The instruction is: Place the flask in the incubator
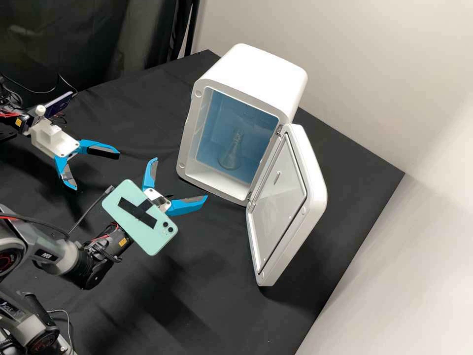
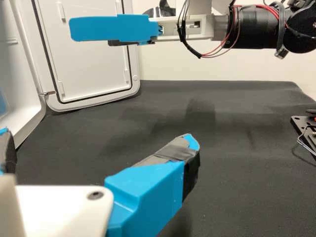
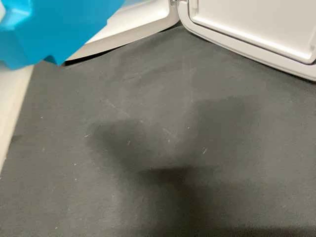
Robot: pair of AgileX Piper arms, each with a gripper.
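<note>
Flask [image 1: 232, 150]: clear, conical, standing upright on the floor of the incubator's blue-lined chamber, toward the back. Neither gripper touches it.

Clock directions are read on the high view, with 12 o'clock the far side of the bench.

Tabletop [image 1: 187, 301]: covered in black cloth. Its edge runs along the 3 to 5 o'clock side.

Incubator [image 1: 256, 74]: white cabinet with rounded corners, sitting toward 1 o'clock on the tabletop. Its mouth faces roughly 7 o'clock.

Door [image 1: 290, 197]: wide open, hinged on the cabinet's 4 o'clock edge. It swings out toward 5 o'clock, with the pale inner panel turned toward the grippers. The bottom corner of the door hangs just clear of the cloth.

Phone [image 1: 140, 217]: mint green, strapped with black tape on the right wrist, just at 7 o'clock of that gripper.

Right gripper [image 1: 178, 181]: blue fingers spread wide. It is near the incubator mouth, at about 8 o'clock from it, and above the cloth. One fingertip points to 12 o'clock, the other to 3 o'clock toward the door's hinge edge.

Left gripper [image 1: 93, 169]: fingers also spread wide. It is well apart from the incubator, at 9 o'clock from it, and at 10 o'clock from the right gripper.
</note>
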